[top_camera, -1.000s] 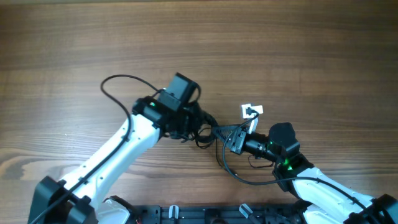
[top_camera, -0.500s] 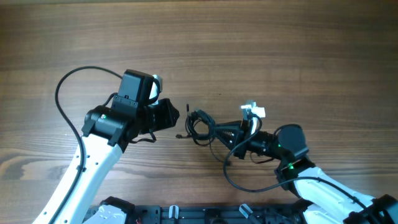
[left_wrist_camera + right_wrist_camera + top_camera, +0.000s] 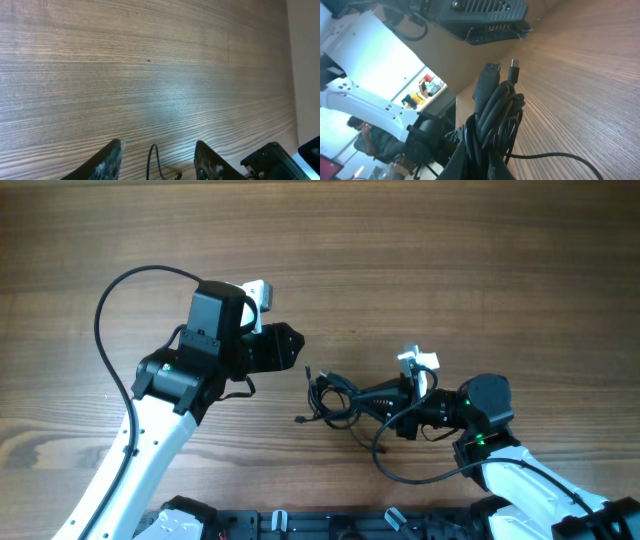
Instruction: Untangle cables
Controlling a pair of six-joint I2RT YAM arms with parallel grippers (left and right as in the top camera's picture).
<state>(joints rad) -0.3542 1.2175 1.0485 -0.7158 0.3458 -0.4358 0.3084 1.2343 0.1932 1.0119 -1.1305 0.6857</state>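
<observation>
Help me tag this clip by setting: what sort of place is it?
Probably a robotics lab or workshop: a wooden table, the right gripper clamping a tangled cable bundle, the left gripper open nearby.

Arm links white; joint housings black. Left gripper and right gripper black. Green LED per wrist. Black wiring loop external.

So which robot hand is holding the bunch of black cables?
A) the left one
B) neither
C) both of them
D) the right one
D: the right gripper is shut on the bunch of black cables, while the left gripper is open and apart from it, with only table under its fingers.
</observation>
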